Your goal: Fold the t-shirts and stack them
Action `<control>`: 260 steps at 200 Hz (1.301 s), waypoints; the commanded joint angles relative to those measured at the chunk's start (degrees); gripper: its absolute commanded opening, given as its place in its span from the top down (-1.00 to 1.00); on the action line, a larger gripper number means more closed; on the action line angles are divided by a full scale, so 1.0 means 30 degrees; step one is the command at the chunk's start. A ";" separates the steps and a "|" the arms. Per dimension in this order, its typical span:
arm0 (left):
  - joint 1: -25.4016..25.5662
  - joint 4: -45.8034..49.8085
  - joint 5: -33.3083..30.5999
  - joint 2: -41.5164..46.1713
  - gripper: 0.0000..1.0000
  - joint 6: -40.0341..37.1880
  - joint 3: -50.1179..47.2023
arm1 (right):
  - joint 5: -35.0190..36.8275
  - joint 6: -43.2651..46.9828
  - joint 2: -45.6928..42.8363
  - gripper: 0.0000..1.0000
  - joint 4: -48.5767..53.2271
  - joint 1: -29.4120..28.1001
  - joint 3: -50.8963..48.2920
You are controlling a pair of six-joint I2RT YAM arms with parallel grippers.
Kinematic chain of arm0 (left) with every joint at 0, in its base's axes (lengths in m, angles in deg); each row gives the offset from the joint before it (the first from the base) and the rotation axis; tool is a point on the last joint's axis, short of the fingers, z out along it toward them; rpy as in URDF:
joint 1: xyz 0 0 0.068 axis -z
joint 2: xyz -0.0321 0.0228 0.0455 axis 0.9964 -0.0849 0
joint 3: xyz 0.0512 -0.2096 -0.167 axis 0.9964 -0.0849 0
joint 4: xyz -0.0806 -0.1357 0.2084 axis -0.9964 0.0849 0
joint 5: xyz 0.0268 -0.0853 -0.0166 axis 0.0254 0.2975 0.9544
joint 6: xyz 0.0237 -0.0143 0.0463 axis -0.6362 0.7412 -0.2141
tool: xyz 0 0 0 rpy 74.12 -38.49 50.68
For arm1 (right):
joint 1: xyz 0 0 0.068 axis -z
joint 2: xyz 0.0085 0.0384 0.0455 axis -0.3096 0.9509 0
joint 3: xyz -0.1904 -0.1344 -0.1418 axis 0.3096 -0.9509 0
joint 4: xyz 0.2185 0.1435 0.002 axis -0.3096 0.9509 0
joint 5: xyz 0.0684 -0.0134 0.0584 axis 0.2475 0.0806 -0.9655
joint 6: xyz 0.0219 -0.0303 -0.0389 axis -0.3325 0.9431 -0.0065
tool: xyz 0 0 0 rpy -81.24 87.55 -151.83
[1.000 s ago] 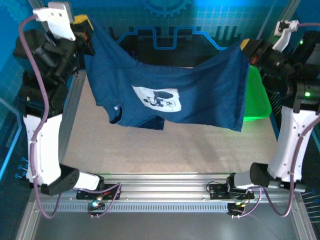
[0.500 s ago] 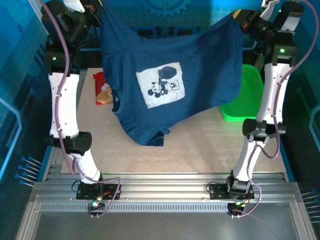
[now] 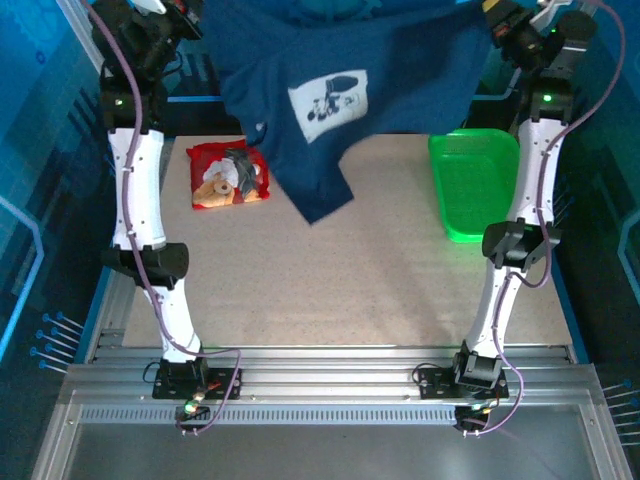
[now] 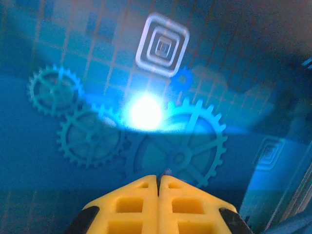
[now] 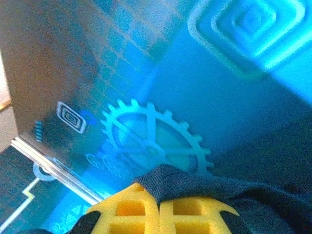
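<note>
Both arms are up high with the navy shirt [image 3: 420,70] strung between them over the far part of the table [image 3: 380,270]. Its white print [image 3: 328,98] faces the camera and the lower hem hangs in a point above the tabletop. Right gripper [image 5: 159,202]: yellow fingers [image 5: 122,209] pressed together, a fold of navy cloth pinched at the tips and draping off to the right. Left gripper [image 4: 158,179]: fingers [image 4: 131,204] closed flush, no gap. I can't tell from the wrist cam whether cloth sits between them, but from above the shirt's corner runs straight into it. Red packet [image 3: 228,175] lies on the table at left, apart from both grippers. Green basket [image 3: 468,185] sits at right, beside the right arm.
</note>
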 commanded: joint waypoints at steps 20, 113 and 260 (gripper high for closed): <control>-0.0301 -0.0908 0.2202 0.4086 1.00 -0.2533 -0.2066 | -0.1671 0.0399 -0.2102 1.00 0.0116 0.1496 -0.0173; -0.0504 0.0033 -0.1983 1.8375 0.99 -0.5507 -3.0987 | -0.1376 1.1659 -1.2893 0.89 0.6702 0.1305 -2.7661; -0.0514 0.6279 -0.3931 2.1152 -0.98 0.7746 -3.6936 | 0.3528 1.3462 -1.9750 -0.44 1.2573 -0.0120 -3.5835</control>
